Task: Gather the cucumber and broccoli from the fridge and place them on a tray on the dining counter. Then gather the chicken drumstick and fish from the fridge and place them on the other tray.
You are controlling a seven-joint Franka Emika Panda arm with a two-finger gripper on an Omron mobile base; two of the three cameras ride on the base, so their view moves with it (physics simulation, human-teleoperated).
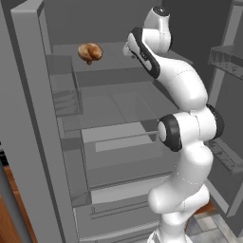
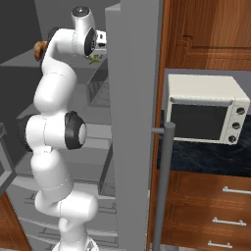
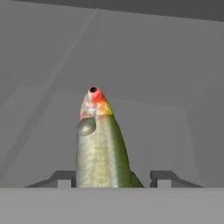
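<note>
The fish (image 3: pixel 101 144), olive-backed with a red-orange head, lies on a grey fridge shelf and points away from the hand. My gripper (image 3: pixel 111 176) straddles its body. The left fingertip (image 3: pixel 65 177) is almost against the fish, while a gap remains at the right fingertip. From the right base view a sliver of the fish (image 2: pixel 93 60) peeks out under the hand (image 2: pixel 99 43). The chicken drumstick (image 1: pixel 89 52), orange-brown, sits on the upper shelf of the fridge (image 1: pixel 28 118), left of the hand; the arm partly hides the drumstick (image 2: pixel 39 50).
The open fridge door (image 2: pixel 132 122) with its bar handle (image 2: pixel 164 186) stands close to the right of the arm. Door bins (image 1: pixel 64 95) line the left door. A white toaster oven (image 2: pixel 203 108) sits on a dark counter (image 2: pixel 206 157) above wooden drawers.
</note>
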